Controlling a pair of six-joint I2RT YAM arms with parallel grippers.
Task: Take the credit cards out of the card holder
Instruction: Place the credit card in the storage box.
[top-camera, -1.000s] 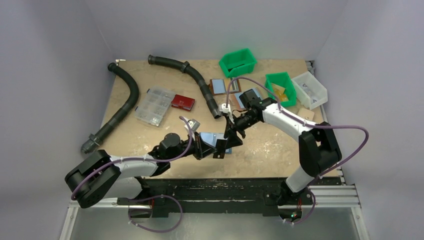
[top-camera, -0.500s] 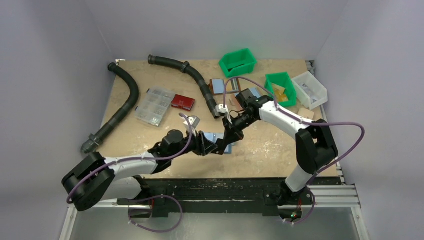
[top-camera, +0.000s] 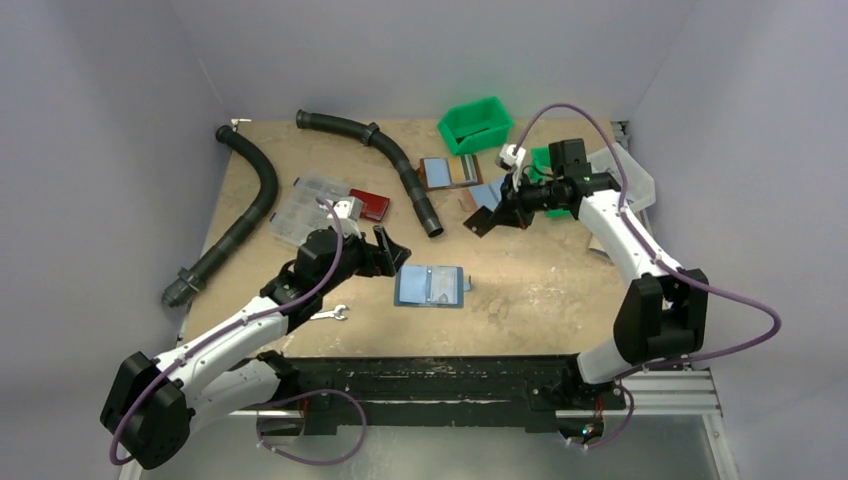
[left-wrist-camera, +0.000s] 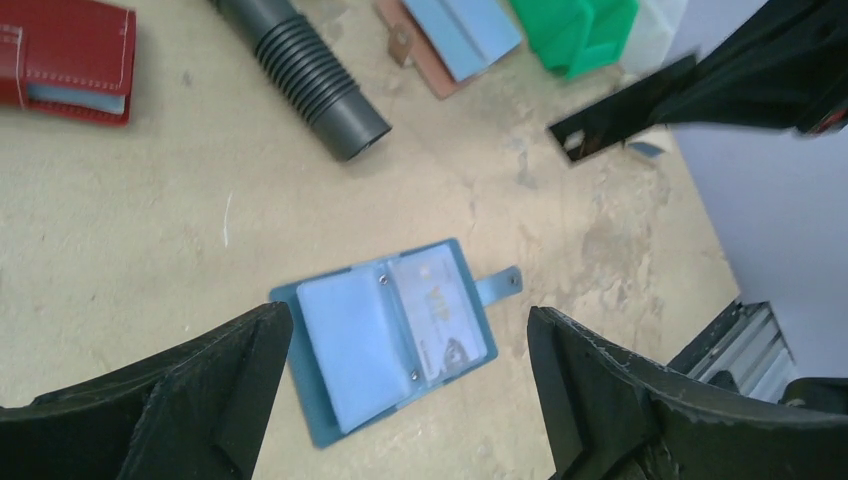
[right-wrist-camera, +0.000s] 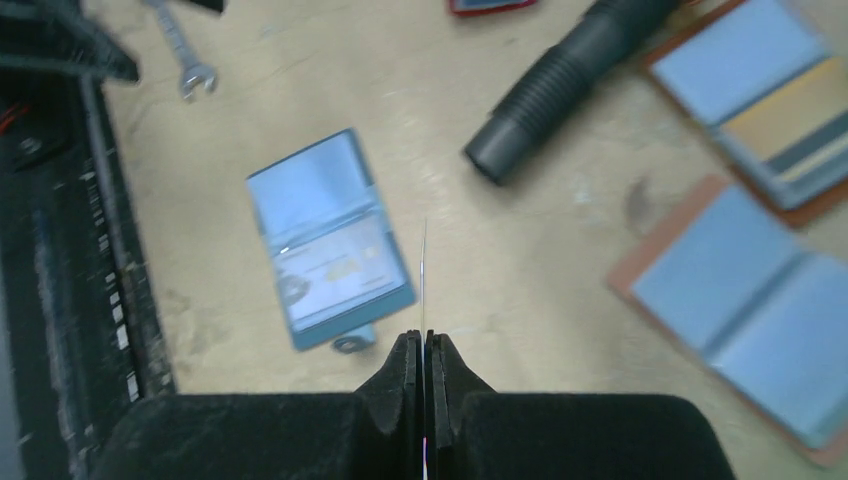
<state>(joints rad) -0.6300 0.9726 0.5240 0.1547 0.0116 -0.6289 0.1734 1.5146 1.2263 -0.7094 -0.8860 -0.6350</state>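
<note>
Card holder (top-camera: 431, 286) is laid open and flat on the table (top-camera: 540, 290), mid-front, light-blue pockets up, snap tab toward the right arm. 1 pocket card (left-wrist-camera: 440, 308) is seen in the sleeve beside the tab. Left gripper (top-camera: 393, 250) is held just left of the card holder, jaws spread wide, nothing gripped. Right gripper (right-wrist-camera: 423, 345) is held well apart from it, by the 2 brown holders (top-camera: 450, 170), jaws pressed together on 1 dark card (top-camera: 482, 222), pinched at its edge. A wrench (top-camera: 330, 313) lies near the left arm.
</note>
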